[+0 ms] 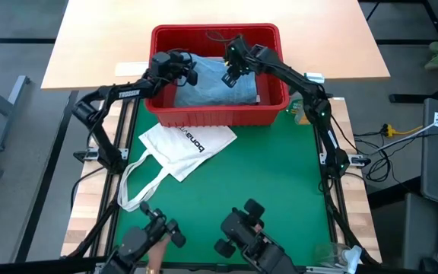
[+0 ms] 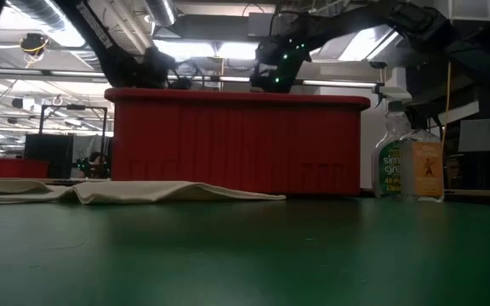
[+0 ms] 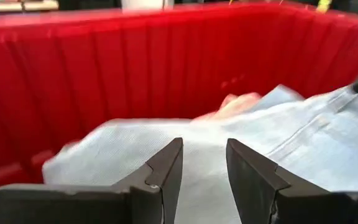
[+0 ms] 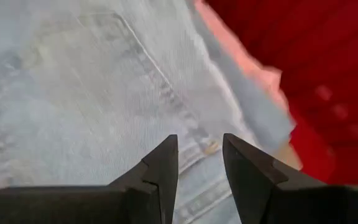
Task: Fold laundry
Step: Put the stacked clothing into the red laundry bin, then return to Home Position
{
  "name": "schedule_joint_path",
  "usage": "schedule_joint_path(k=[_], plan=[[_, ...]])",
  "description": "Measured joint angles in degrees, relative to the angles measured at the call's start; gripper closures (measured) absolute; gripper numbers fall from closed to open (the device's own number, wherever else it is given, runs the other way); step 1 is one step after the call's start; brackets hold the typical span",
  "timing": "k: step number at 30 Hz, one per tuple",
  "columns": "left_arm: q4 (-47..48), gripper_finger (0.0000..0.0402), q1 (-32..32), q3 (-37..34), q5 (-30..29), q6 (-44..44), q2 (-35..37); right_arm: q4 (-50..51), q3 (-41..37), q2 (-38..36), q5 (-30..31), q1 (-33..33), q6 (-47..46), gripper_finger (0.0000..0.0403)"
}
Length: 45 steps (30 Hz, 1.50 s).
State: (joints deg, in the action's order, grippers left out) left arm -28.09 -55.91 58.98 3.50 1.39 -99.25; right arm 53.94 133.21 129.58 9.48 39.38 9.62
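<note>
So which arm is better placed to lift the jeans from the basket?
Right: its hand hangs open over the middle of the jeans. The left hand, also open, is at their edge by the basket wall.

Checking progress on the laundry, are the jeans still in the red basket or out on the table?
In the basket. The light blue jeans lie inside the red basket, both grippers poised over them with jaws open.

The basket (image 1: 217,116) sits at upper centre of the high view, at the far edge of the mat (image 1: 265,183). The jeans (image 1: 215,90) lie inside it. Both grippers hang over the basket, the left gripper (image 1: 191,72) toward its left side, the right gripper (image 1: 230,74) over its middle. The tote bag (image 1: 185,148) lies on the mat below the basket, left of centre. A bottle (image 2: 392,163) stands right of the basket in the low view.
</note>
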Motion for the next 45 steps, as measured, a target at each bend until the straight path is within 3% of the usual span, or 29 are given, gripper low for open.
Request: schedule_joint_path(k=[9, 18, 25, 33, 37, 40, 45], plan=[[-3.1, 0.0282, -3.8, 1.4, 0.3, -1.0, -6.2, -4.2, -7.1, 0.6, 0.5, 1.9, -3.7, 0.0276], [3.4, 0.0282, -4.5, 4.9, 0.2, -6.7, -7.0, -20.7, -19.5, 0.4, 0.0, 4.2, -3.8, 0.0276], [3.9, 0.0282, -4.4, 4.9, 3.9, 0.7, -5.5, -16.9, -16.4, 0.0, -0.1, 4.1, -3.5, 0.0276], [4.5, 0.0282, -4.4, 4.9, 10.1, 4.1, 7.9, -2.6, 1.8, -2.0, -1.5, 4.2, -3.4, 0.0276], [9.3, 0.0282, -4.3, 5.0, 10.2, 0.9, 18.0, -4.7, -4.7, -11.1, -4.4, 3.6, -3.1, 0.0276], [16.5, 0.0283, -4.3, 5.0, 9.4, -4.5, 26.0, -1.5, -4.9, -16.5, -5.6, 2.9, -2.4, 0.0276], [32.6, 0.0307, -4.2, 5.0, 11.4, -6.0, 38.5, 4.5, -5.0, -22.8, -8.1, -0.2, -1.5, 0.0276]])
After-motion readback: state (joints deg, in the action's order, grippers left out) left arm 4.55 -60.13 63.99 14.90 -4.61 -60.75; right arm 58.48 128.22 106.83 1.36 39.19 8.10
